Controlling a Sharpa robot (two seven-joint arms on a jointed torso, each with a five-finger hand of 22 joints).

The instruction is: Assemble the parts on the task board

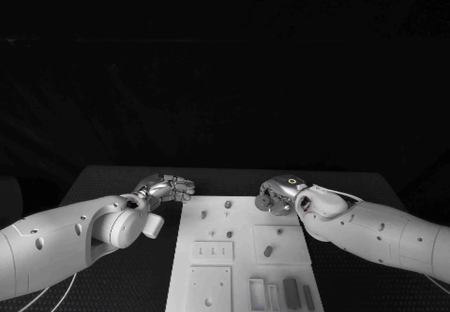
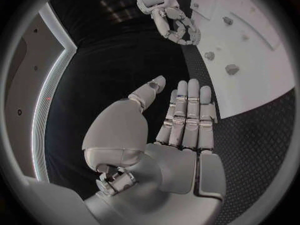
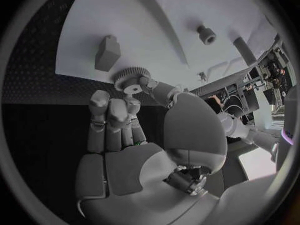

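Observation:
The white task board (image 1: 244, 224) lies in the middle of the black table, with small grey parts standing in it, such as a peg (image 1: 228, 204) and an oblong piece (image 1: 267, 251). My right hand (image 1: 278, 195) hovers over the board's far right corner and pinches a small toothed gear (image 3: 131, 80) between thumb and fingers; the gear (image 1: 265, 203) hangs just above the board. A grey block (image 3: 107, 52) and a round peg (image 3: 206, 34) stand on the board. My left hand (image 1: 167, 190) sits off the board's far left corner, fingers straight (image 2: 187, 115), holding nothing.
Raised plates with slots and holes (image 1: 212, 251) fill the near half of the board, and dark bars (image 1: 291, 289) lie in slots at its near right. Black table (image 1: 112, 182) runs along both sides of the board.

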